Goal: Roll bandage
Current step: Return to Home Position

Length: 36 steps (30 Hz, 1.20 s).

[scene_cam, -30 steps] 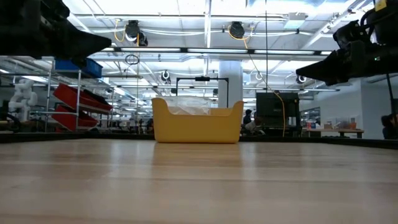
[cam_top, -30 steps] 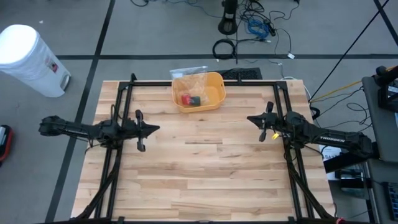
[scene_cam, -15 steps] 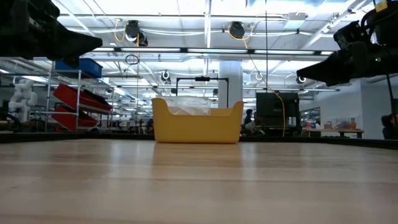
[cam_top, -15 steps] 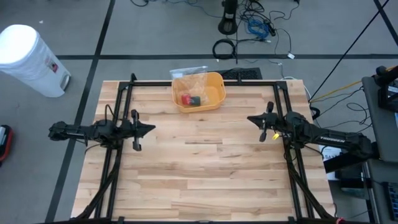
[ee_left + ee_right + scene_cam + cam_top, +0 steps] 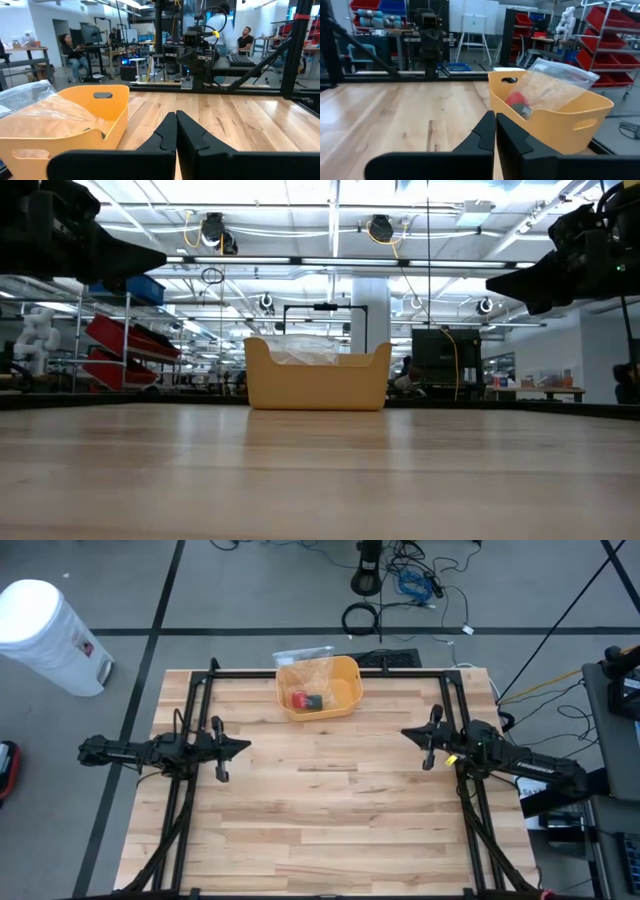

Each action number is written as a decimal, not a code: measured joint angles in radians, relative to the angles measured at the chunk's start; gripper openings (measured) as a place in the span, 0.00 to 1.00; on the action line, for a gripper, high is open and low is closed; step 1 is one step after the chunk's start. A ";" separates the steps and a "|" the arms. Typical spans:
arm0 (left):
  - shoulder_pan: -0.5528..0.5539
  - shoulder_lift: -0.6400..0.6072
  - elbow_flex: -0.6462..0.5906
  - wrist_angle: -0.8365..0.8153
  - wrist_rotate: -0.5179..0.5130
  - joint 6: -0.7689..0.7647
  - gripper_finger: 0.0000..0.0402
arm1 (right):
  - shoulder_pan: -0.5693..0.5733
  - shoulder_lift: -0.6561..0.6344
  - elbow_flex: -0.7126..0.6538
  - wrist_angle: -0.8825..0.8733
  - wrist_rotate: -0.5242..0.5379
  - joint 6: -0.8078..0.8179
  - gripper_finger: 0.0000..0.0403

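Yellow plastic is what the bin [image 5: 345, 690] is made of, and it is sitting at the far middle of the pale wooden worktop [image 5: 330, 810], close to the rear edge. A transparent zip bag [image 5: 560, 80] is lying inside it, with its upper part sticking up over the rim on the side nearer the left arm. The red bandage [image 5: 299, 698] is showing through the bag, resting low in the bin, and a small dark item is lying just beside it; what that is I cannot tell.

Both arms are stretching level above the worktop, each over its own side, with the tips pointing inward toward each other and well apart. The left claw [image 5: 243, 746] is hanging in the air over the left half of the boards, its two dark fingers [image 5: 165, 135] pressing together with nothing between them. The right claw [image 5: 406, 732] is hovering over the right half, likewise closed on nothing, and is staying clear of the bin. Neither claw is touching the bin, the bag or the wood.

On the floor beyond the left rear corner, a white round container [image 5: 45, 635] is standing.
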 joint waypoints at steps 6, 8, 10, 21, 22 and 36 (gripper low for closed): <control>0.000 0.000 0.002 -0.004 0.000 0.000 0.00 | 0.009 -0.049 0.000 -0.038 -0.020 0.054 0.00; 0.000 0.000 0.002 -0.002 0.000 0.000 0.00 | 0.025 -0.049 0.000 -0.046 0.012 0.071 0.00; 0.000 0.000 0.003 -0.002 0.000 0.000 0.00 | 0.044 -0.048 0.000 -0.046 0.045 0.071 0.00; 0.000 0.000 0.004 0.005 -0.001 -0.002 0.00 | 0.188 -0.048 0.000 -0.025 0.165 0.032 0.00; 0.000 0.000 0.004 0.004 -0.002 -0.002 0.00 | 0.198 -0.048 0.000 -0.022 0.181 0.031 0.00; 0.000 0.000 0.005 0.004 -0.002 -0.003 0.00 | 0.282 -0.032 0.000 -0.014 0.245 -0.005 0.00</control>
